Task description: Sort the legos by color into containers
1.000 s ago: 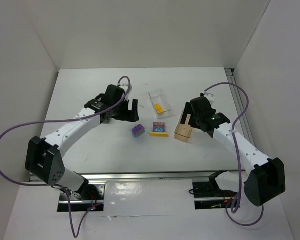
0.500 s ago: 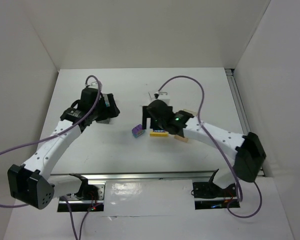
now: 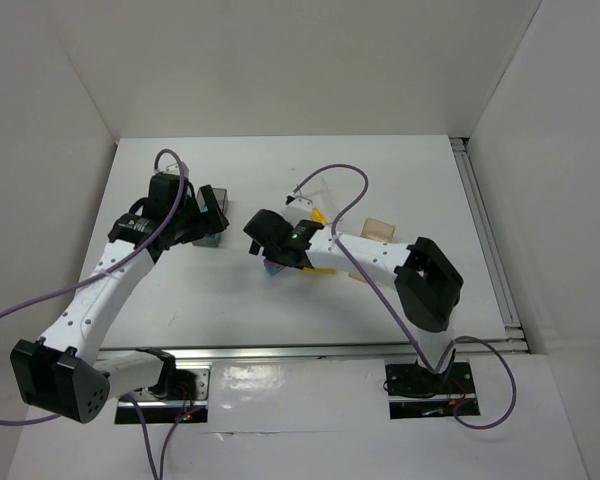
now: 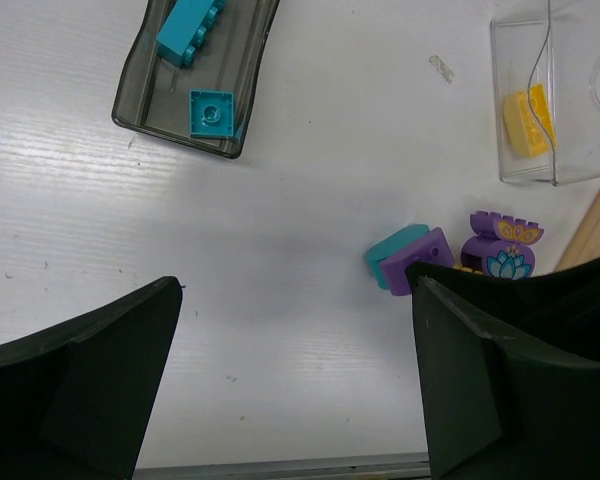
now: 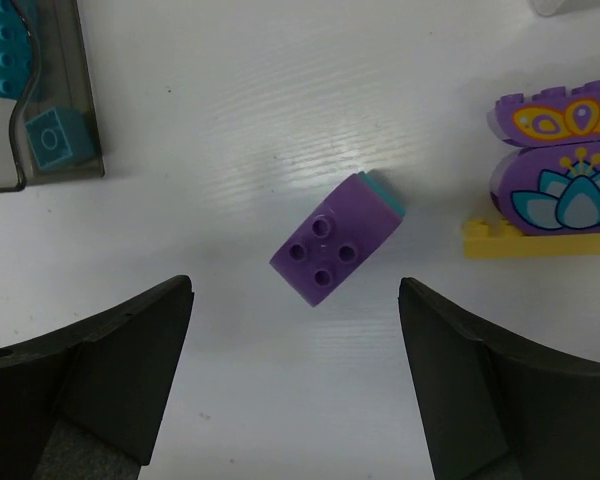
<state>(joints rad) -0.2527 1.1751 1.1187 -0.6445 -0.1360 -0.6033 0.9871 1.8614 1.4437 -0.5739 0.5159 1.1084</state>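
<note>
Right end effector (image 5: pixel 295 300) released, fingers spread wide, hanging over purple brick (image 5: pixel 330 250) clipped onto a teal brick (image 5: pixel 388 190); the pair lies askew on the desk (image 5: pixel 230 120), touching neither finger. Just right of it: lotus-printed purple piece (image 5: pixel 560 165) standing on thin yellow plate (image 5: pixel 535 242). Left end effector (image 4: pixel 295 300) also released, empty. Dark grey container (image 4: pixel 165 95) holds two teal legos (image 4: pixel 211 110); clear container (image 4: pixel 580 150) holds yellow brick (image 4: pixel 525 122); wood container (image 4: pixel 595 235) partly hidden by the right arm
</note>
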